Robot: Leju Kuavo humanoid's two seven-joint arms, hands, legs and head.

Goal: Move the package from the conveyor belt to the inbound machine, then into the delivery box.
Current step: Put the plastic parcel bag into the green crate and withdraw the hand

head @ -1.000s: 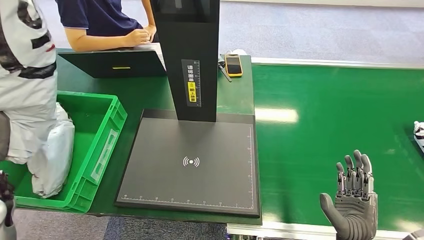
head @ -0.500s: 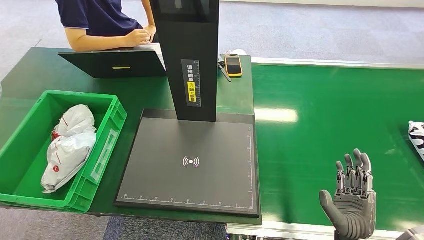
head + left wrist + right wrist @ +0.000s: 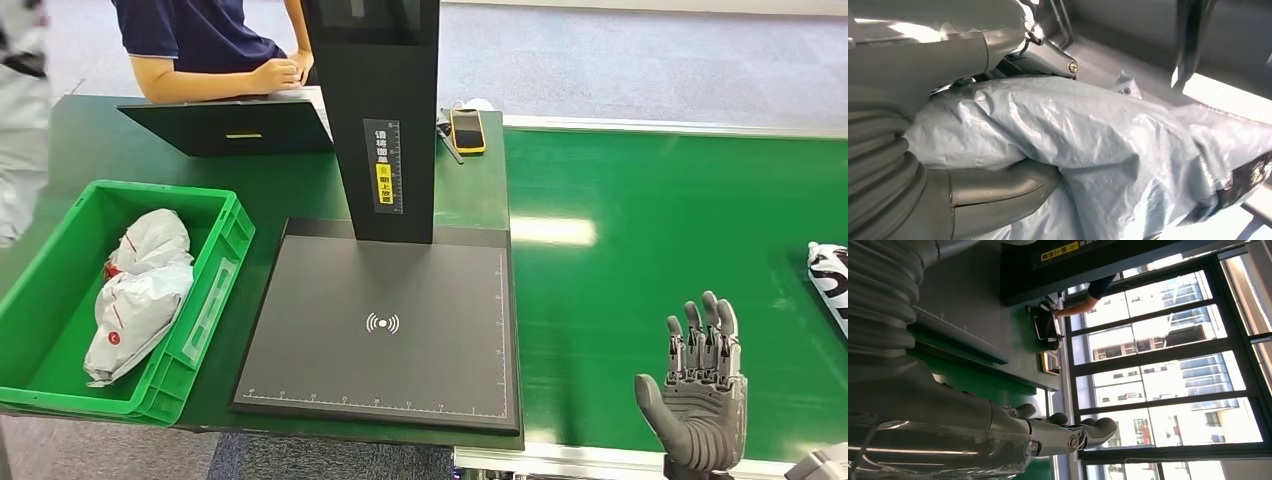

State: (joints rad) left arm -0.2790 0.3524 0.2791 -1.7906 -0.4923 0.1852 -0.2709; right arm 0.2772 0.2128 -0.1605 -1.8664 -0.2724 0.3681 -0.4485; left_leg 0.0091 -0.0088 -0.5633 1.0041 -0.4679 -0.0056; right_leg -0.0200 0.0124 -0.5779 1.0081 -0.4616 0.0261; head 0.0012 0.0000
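My left hand (image 3: 948,190) grips a grey plastic package (image 3: 1108,145) with black marks between thumb and fingers. That package (image 3: 18,130) shows as a blur at the far left edge of the head view, above and left of the green delivery box (image 3: 225,255). A white package (image 3: 140,295) with red marks lies inside the box. Another white package with black print (image 3: 830,275) lies on the green conveyor belt (image 3: 650,240) at the right edge. My right hand (image 3: 698,400) is open, fingers up, over the belt's near edge, left of that package. The right hand (image 3: 1068,432) holds nothing.
The inbound machine's black plate (image 3: 385,330) and its black post (image 3: 385,120) stand between box and belt. A person (image 3: 215,45) leans on the table behind a dark laptop (image 3: 235,128). A yellow handheld device (image 3: 466,130) lies beside the post.
The grey package hung low over the box's left side a second ago, left the picture, and now blurs higher at the left edge. The belt package has come further in from the right.
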